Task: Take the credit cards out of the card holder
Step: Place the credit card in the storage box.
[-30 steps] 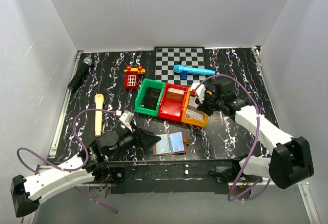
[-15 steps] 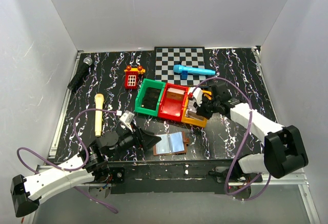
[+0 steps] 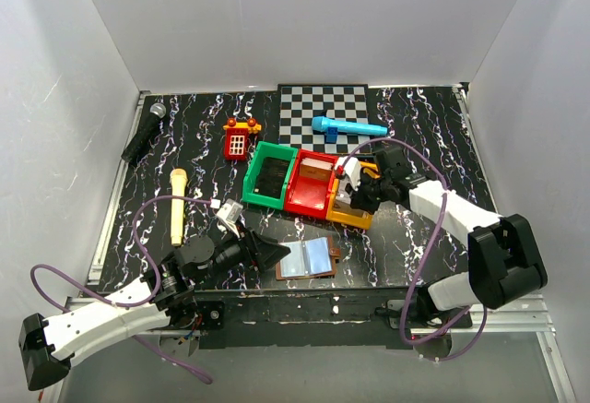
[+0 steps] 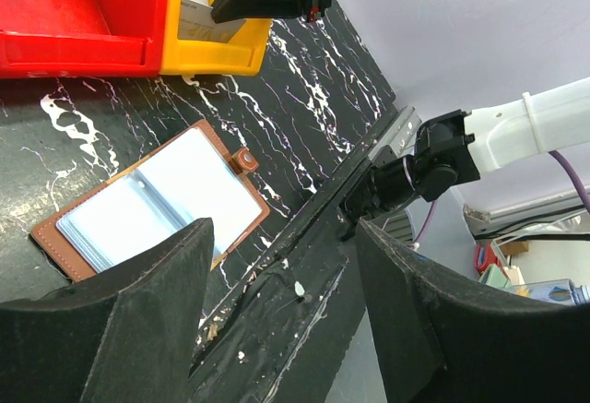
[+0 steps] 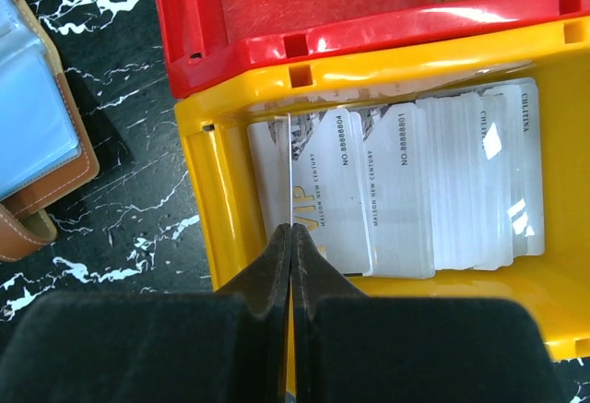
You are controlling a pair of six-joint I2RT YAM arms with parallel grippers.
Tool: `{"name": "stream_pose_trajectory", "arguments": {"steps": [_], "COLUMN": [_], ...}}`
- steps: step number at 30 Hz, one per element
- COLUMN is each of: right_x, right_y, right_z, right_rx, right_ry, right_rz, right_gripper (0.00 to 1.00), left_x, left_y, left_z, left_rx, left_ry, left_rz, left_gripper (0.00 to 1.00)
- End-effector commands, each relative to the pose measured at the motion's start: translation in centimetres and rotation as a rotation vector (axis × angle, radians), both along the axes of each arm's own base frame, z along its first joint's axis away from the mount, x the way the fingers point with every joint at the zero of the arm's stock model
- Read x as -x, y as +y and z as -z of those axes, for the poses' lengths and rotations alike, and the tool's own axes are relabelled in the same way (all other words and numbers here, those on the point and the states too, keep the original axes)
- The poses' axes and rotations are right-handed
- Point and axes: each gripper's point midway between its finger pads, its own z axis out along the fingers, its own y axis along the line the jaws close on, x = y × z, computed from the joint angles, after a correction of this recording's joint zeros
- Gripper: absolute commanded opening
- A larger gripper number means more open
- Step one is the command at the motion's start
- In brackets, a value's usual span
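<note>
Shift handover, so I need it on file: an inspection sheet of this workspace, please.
Surface: black marbled table, checkered mat.
Job's things: card holder open flat; credit cards lying in yellow bin.
Clutter: green bin, red bin, black microphone, yellow microphone, blue microphone, toy phone.
Grippers: left gripper open beside card holder; right gripper shut on held card, edge-on over yellow bin.
Cables: purple cables at both arms.
Surroundings: white walls.

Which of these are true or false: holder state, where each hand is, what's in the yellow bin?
1. The card holder lies open on the table. True.
2. The right hand rests on the card holder. False: it hangs over the yellow bin.
3. The left hand is open and empty. True.
4. The yellow bin is empty. False: several credit cards lie in it.
5. The right hand is shut on a card held edge-on. True.
</note>
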Motion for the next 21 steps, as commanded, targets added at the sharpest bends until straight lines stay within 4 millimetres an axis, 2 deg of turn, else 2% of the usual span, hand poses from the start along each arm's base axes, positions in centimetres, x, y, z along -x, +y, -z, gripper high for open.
{"name": "stream_pose_trajectory", "arguments": {"steps": [1,21], "right_x": [-1.2,-2.9], "right_y": [-0.1,-1.8], "right_z": [-0.3,0.3], "right_rx": [0.014,0.130], "right_ry": [-0.006,-0.010], "right_rz": [0.013,0.086], "right_gripper": [0.01,0.01], "left_x": [-0.1,-0.2], "left_y": [0.2,0.3], "left_z": [0.4,0.6], "left_rx": [-0.018,-0.033], "left_ry": [-0.009,-0.015], "left_rz": [-0.003,-0.005], "left_gripper": [0.62,0.63]}}
